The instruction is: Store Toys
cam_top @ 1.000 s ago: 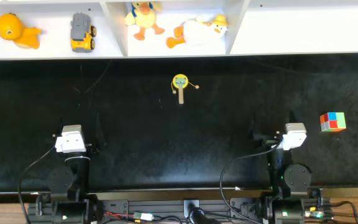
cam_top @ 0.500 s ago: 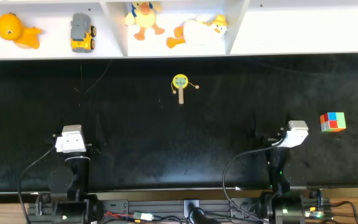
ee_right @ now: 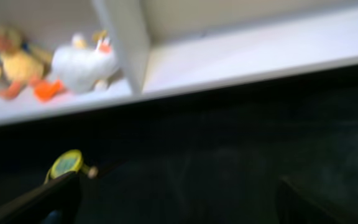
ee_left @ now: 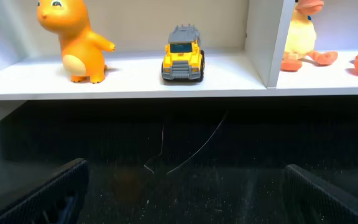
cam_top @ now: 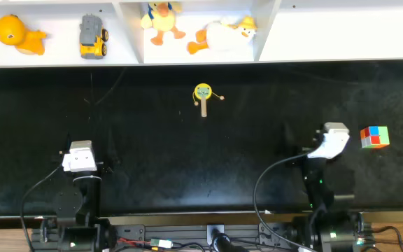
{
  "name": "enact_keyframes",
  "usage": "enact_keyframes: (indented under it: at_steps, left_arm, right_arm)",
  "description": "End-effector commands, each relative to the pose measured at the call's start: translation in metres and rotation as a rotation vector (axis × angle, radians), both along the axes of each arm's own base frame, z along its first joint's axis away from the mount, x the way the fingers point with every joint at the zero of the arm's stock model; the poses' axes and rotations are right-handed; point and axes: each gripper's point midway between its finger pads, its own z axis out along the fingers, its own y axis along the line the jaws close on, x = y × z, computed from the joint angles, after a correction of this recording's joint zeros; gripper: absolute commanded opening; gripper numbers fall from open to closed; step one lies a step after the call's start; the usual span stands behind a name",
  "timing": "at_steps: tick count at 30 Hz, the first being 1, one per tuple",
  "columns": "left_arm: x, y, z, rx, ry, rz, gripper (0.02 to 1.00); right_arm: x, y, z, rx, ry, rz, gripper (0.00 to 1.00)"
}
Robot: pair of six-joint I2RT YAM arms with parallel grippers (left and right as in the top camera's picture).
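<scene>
The right tool (cam_top: 329,140) hangs over the black counter (cam_top: 187,161) with its two fingers wide apart and nothing between them. The colourful cube (cam_top: 374,136) sits on the counter near it, on its right side, not touching. The little yellow rattle drum (cam_top: 203,96) lies mid-counter near the white shelf (cam_top: 327,42), well apart from both tools. The left tool (cam_top: 81,155) has its fingers apart too. On the shelf are an orange toy (cam_top: 16,33), a yellow truck (cam_top: 92,36), a yellow plush duck (cam_top: 161,17) and a white plush duck (cam_top: 222,35).

Six toys — two plush ducks (cam_top: 162,19) (cam_top: 221,35), one orange figure (cam_top: 18,33), one truck (cam_top: 93,36), one rattle (cam_top: 203,94), one cube (cam_top: 374,137).
</scene>
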Motion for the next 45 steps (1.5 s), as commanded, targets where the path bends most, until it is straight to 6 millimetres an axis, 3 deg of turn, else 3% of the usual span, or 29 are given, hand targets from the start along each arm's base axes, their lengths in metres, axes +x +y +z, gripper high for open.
enact_keyframes:
  at_steps: [1, 10, 15, 30, 36, 45]
  left_arm:
    - [0.000, -0.002, 0.001, 0.011, -0.007, -0.008, 0.998]
    - [0.000, -0.002, 0.001, 0.011, -0.007, -0.008, 0.998]
    - [0.000, -0.002, 0.001, 0.011, -0.007, -0.008, 1.000]
    - [0.000, -0.002, 0.001, 0.011, -0.007, -0.008, 0.998]
    - [0.000, -0.002, 0.001, 0.011, -0.007, -0.008, 0.998]
    - [0.000, -0.002, 0.001, 0.011, -0.007, -0.008, 0.998]
  right_arm:
    - [0.002, 0.011, 0.016, 0.015, 0.039, 0.022, 0.996]
    - [0.002, 0.021, 0.015, -0.079, 0.281, 0.023, 0.996]
    - [0.004, 0.040, 0.019, -0.144, 0.308, 0.069, 0.996]
    - [-0.007, 0.093, -0.011, 0.004, 0.437, 0.044, 0.993]
    - [-0.009, 0.105, -0.008, -0.033, 0.488, 0.019, 0.996]
    - [0.010, 0.130, -0.002, -0.073, 0.547, 0.007, 0.993]
